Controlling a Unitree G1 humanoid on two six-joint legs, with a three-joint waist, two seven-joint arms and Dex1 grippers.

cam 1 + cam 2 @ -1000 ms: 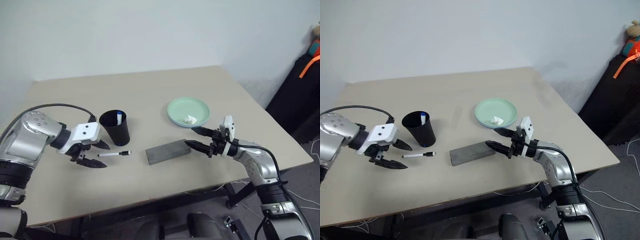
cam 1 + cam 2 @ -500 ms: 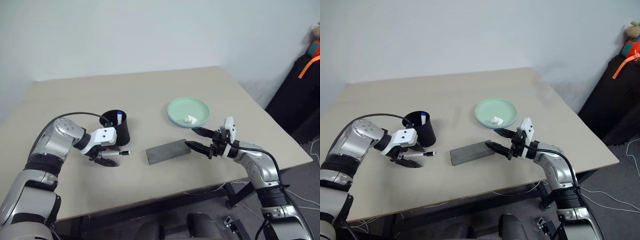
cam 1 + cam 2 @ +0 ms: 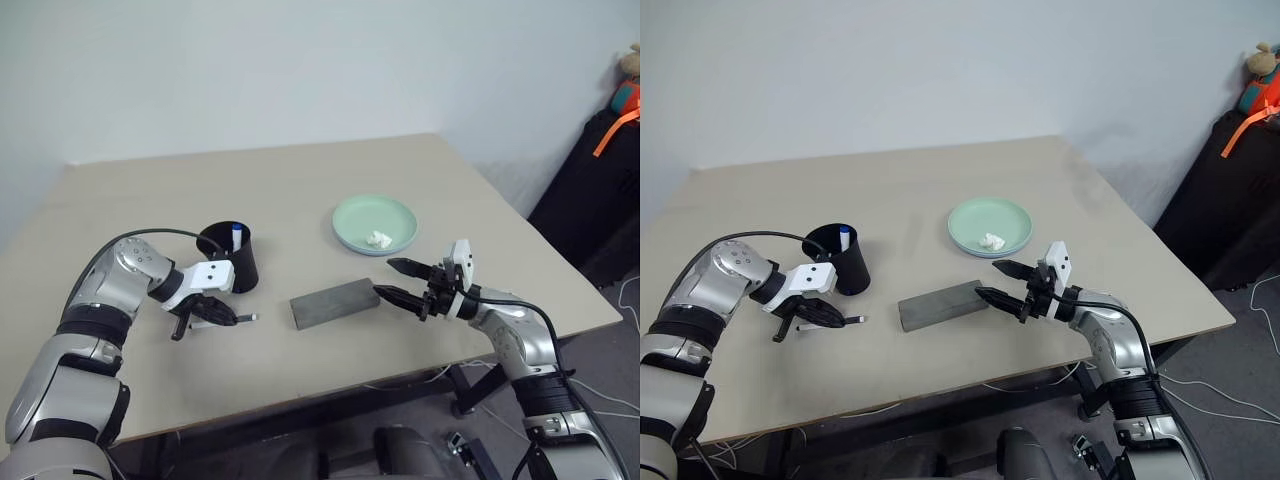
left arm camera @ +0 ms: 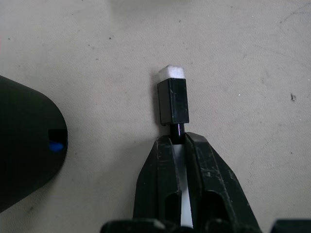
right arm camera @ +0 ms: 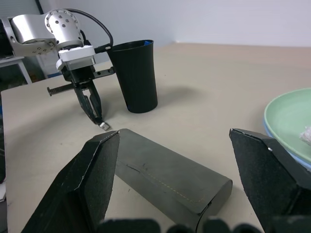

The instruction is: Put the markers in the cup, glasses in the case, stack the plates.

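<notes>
My left gripper (image 3: 222,318) is shut on the black-ended marker (image 4: 172,101), which lies flat on the table just in front of the black cup (image 3: 232,258). The blue-ended marker (image 3: 236,235) stands inside the cup. The grey case (image 3: 335,301) lies closed at the table's middle. My right gripper (image 3: 392,283) hovers open and level at the case's right end, holding nothing. The mint green plate (image 3: 375,220) sits behind it, with a light blue rim (image 5: 286,158) showing beneath it. The glasses are out of view.
A small white lump (image 3: 379,239) lies on the green plate. The beige table (image 3: 300,180) ends beneath my right arm. A dark bag with an orange strap (image 3: 600,160) stands off the table at the right.
My left gripper dropped from beside the marker onto it, and its fingers went from open to shut on the barrel. The right arm kept still.
</notes>
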